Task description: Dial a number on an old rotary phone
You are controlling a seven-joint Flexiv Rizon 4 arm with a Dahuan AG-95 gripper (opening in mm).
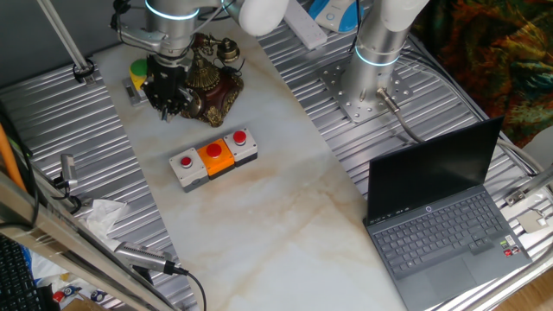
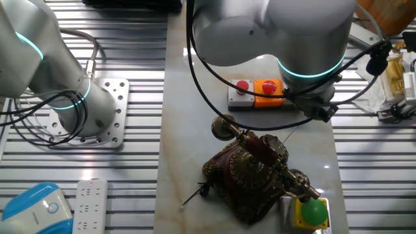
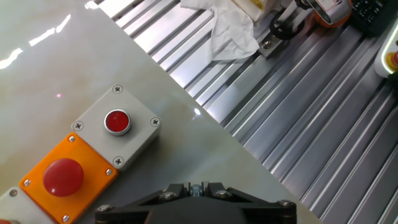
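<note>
A Flexiv Rizon arm's gripper (image 1: 166,91) hangs at the far-left end of a pale marble bench (image 1: 285,216), just beside the old rotary phone (image 1: 212,79), whose dark reddish-brown base and brass filigree sit close against the black fingers on their right in one fixed view. Whether the fingers touch the phone cannot be told from any picture, but they stand close together.

The other fixed view looks from the opposite side: the old rotary phone (image 2: 255,170) lies near the bench's edge with its cradle handset across the top, and a yellow box with a green button (image 2: 312,212) stands just beside it at the corner. The arm's grey wrist fills the top of that picture and hides the fingers.

The hand view shows no phone, only the grey button box (image 3: 81,155) with red buttons and an orange middle section, the bench's edge running into ribbed metal decking, and a crumpled white cloth (image 3: 227,25). In one fixed view the button box (image 1: 212,159) lies near the phone, toward the bench's middle, and an open laptop (image 1: 441,212) sits at the near-right corner.
</note>
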